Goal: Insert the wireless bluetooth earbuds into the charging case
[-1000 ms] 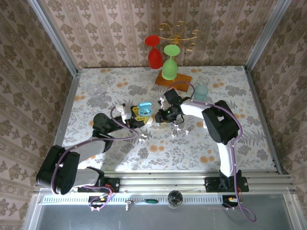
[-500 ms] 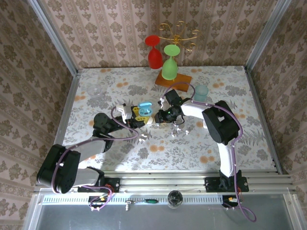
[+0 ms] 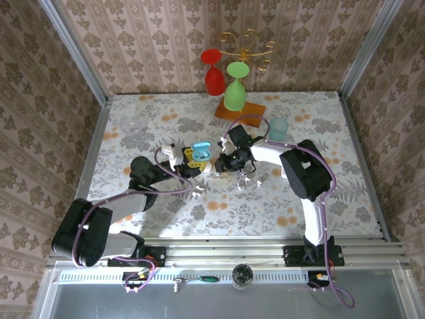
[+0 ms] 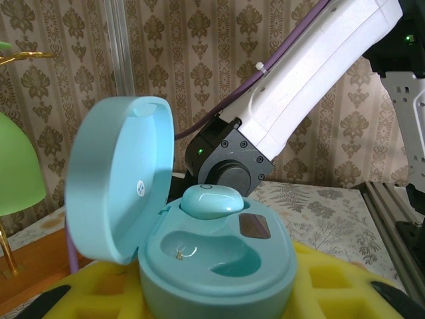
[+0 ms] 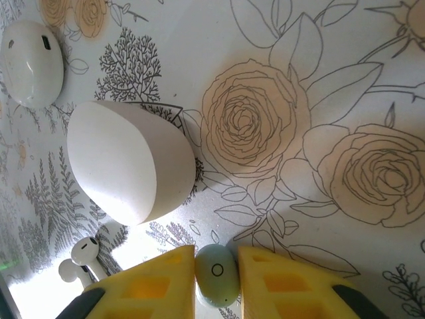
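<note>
One blue bud [image 4: 211, 201] rests in the far socket of the open case [image 4: 219, 266]; the near socket is empty. Left claw [image 3: 191, 159] keeps the case clamped, unchanged. Right claw [image 5: 216, 279], just beside the case, has just narrowed and now pinches a second blue bud [image 5: 216, 269] between its pads. Judgement: pick made, and transfer to the empty socket is next. White buds [image 5: 83, 256] lie left of that claw on the bench [image 5: 319, 86].

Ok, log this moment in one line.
left hand: holding open light blue plastic charging case; right hand: pinching light blue glossy earbud; near slot: empty
</note>
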`<state>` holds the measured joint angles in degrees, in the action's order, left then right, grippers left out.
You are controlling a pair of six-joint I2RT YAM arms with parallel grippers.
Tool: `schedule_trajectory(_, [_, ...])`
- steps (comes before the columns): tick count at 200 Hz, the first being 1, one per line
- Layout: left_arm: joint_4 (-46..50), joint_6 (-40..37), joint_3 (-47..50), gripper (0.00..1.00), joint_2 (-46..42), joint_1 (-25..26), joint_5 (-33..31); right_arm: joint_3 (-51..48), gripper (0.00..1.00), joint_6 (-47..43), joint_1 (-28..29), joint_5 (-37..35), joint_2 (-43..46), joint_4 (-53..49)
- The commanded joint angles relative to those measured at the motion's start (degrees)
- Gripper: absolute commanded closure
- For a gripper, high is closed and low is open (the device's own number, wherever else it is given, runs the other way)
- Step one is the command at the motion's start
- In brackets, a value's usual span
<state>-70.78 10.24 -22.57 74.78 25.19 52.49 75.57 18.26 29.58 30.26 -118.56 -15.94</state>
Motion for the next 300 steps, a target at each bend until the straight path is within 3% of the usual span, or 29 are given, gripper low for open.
schedule_trajectory(1, [-1.48, -1.81, -0.74, 0.66, 0.66, 0.22, -0.52, -1.41, 0.78, -0.73, 0.65, -1.10, 1.84, -3.20])
schedule_trajectory(65, [0.88, -9.27, -0.94, 0.67, 3.13, 0.62, -9.17, -9.99, 0.79, 5.92, -2.03, -10.10, 14.82, 2.30])
schedule_trajectory(77, [1.23, -11.38, -1.29, 0.67, 3.52, 3.35, -12.76, -11.81, 0.79, 6.89, -2.80, -11.55, 18.81, 1.99])
schedule_trajectory(112, [6.47, -19.98, -3.83, 0.67, 4.63, 7.77, -21.46, -15.56, 0.79, 7.67, -4.51, -15.78, 31.41, -2.55])
schedule_trajectory(166, [-2.34, -18.48, -7.75, 0.67, 13.94, 9.53, -24.57, -12.38, 0.79, 7.14, -4.13, -18.57, 46.52, -12.67])
schedule_trajectory(215, [-2.30, -19.05, -11.91, 0.67, 18.43, 12.40, -26.42, -6.95, 0.79, 6.72, 1.09, -21.44, 48.89, -15.30])
schedule_trajectory(300, [-2.27, -16.42, -13.47, 0.66, 20.15, 14.75, -25.24, -0.37, 0.80, 6.04, 6.27, -20.91, 41.02, -9.99])
